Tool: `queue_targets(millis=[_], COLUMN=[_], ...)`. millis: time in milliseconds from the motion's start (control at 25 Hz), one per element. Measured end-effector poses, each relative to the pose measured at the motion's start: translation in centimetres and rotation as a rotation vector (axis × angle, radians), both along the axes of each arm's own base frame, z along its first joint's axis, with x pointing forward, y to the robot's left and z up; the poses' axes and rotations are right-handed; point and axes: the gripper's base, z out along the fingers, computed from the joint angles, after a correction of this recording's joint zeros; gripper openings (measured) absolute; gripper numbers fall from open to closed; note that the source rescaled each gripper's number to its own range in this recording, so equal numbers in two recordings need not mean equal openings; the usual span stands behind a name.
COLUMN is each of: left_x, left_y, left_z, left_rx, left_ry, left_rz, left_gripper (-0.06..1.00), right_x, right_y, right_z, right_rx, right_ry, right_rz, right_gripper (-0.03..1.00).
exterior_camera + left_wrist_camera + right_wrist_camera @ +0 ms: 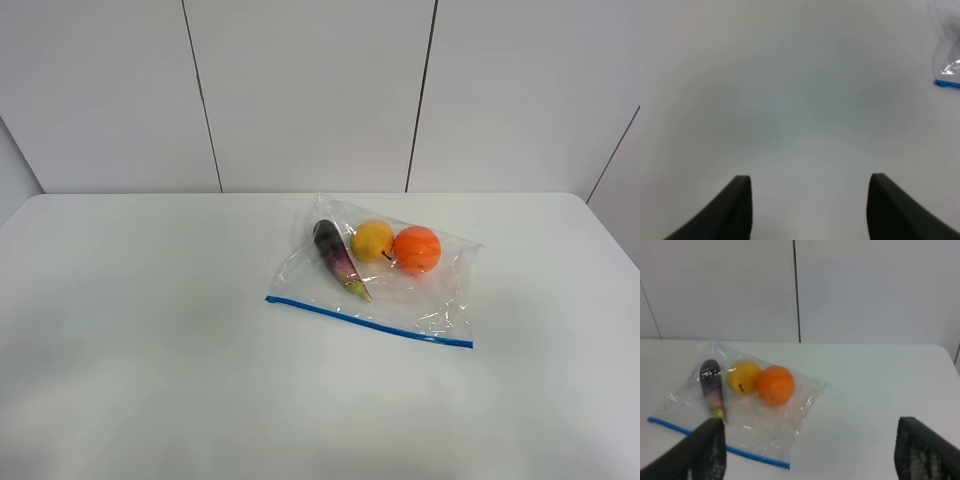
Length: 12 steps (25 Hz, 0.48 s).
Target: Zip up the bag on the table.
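Note:
The clear crinkly bag point(400, 292) lies flat on the white table point(150, 330), right of centre. Its blue zipper strip point(368, 321) runs along the near edge. Inside are a purple eggplant point(338, 258), a yellow fruit point(372, 240) and an orange point(416, 249). Neither gripper shows in the exterior high view. My left gripper point(810, 205) is open over bare table, with only the bag's zipper corner point(947, 84) at the frame's edge. My right gripper point(810, 452) is open and empty, well short of the bag point(745, 412), which it faces from the zipper side.
A pale panelled wall point(310, 90) stands behind the table's far edge. The table's rounded far corners show at left and right. Nothing else lies on the table besides the bag.

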Motion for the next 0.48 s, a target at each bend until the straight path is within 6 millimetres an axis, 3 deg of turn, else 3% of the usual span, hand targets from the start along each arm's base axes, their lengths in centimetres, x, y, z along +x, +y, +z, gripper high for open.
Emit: queue_targets(millis=[480], left_x=[0.0], left_y=[0.0], left_z=[0.0], left_rx=[0.000], left_ry=[0.000], left_rz=[0.000], left_gripper=[0.75], right_x=[1.5], right_y=[-0.2], right_z=[-2.7], right_rx=[-0.012], right_ry=[0.112], right_rz=[-0.012], right_gripper=[0.79])
